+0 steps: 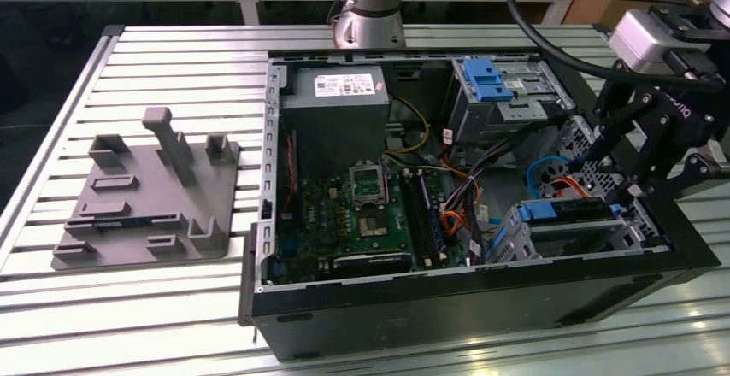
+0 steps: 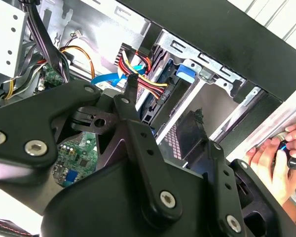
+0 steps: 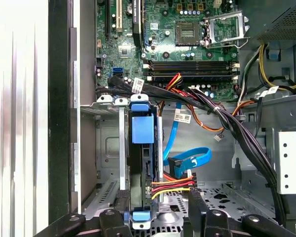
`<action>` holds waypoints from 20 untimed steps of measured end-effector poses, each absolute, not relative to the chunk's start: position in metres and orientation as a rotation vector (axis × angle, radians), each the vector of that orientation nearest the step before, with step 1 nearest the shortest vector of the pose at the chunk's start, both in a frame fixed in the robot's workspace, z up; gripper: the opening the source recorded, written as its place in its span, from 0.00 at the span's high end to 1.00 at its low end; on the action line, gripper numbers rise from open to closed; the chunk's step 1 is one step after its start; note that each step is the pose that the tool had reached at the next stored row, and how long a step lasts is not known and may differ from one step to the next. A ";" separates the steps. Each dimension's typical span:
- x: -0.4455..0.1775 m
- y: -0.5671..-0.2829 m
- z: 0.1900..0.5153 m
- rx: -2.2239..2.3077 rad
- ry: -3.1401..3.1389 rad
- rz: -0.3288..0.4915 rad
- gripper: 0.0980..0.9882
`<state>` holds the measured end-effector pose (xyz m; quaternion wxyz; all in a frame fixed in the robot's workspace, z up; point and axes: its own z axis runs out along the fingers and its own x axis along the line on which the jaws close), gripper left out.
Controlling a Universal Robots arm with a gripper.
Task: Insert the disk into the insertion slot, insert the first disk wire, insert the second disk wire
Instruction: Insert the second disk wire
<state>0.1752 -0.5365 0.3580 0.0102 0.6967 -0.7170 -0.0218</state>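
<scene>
The disk (image 3: pixel 140 163), in its blue carrier, stands on edge inside the insertion slot (image 3: pixel 107 148), a low silver cage at the case's front corner (image 1: pixel 519 241). A red, yellow and black wire bundle (image 3: pixel 171 186) ends in a plug against the disk's edge. A blue flat wire (image 3: pixel 191 158) loops beside it, and I cannot tell if its plug is seated. My gripper (image 3: pixel 158 210) is open just above, one finger on either side of the disk and the plug. In the exterior view the gripper (image 1: pixel 635 195) hangs over the disk (image 1: pixel 570 214). One fingertip (image 2: pixel 131 81) is near the coloured wires (image 2: pixel 145 86).
The open computer case holds a motherboard (image 1: pixel 365 214), a power supply (image 1: pixel 337 94) and a taller cage with a blue latch (image 1: pixel 485 81). Black cable bundles (image 3: pixel 237 133) cross near the slot. A grey fixture (image 1: pixel 149 196) lies on the slatted table. A person's hand (image 2: pixel 281 148) is by the case's outer edge.
</scene>
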 end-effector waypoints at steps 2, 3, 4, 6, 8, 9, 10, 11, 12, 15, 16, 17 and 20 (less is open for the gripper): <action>0.175 -0.536 0.358 2.174 -2.238 -0.068 0.45; 0.175 -0.536 0.359 2.174 -2.237 -0.068 0.45; 0.175 -0.536 0.361 2.173 -2.237 -0.069 0.45; 0.175 -0.536 0.368 2.173 -2.237 -0.070 0.45; 0.175 -0.535 0.376 2.171 -2.235 -0.066 0.45; 0.175 -0.533 0.378 2.169 -2.232 -0.059 0.45; 0.175 -0.530 0.380 2.164 -2.228 -0.050 0.45; 0.175 -0.527 0.381 2.160 -2.224 -0.039 0.45; 0.175 -0.524 0.381 2.154 -2.219 -0.027 0.45; 0.174 -0.519 0.381 2.135 -2.200 0.017 0.47; 0.174 -0.518 0.381 2.130 -2.194 0.029 0.54; 0.173 -0.517 0.381 2.126 -2.188 0.039 0.61; 0.171 -0.511 0.381 2.121 -2.175 0.059 0.67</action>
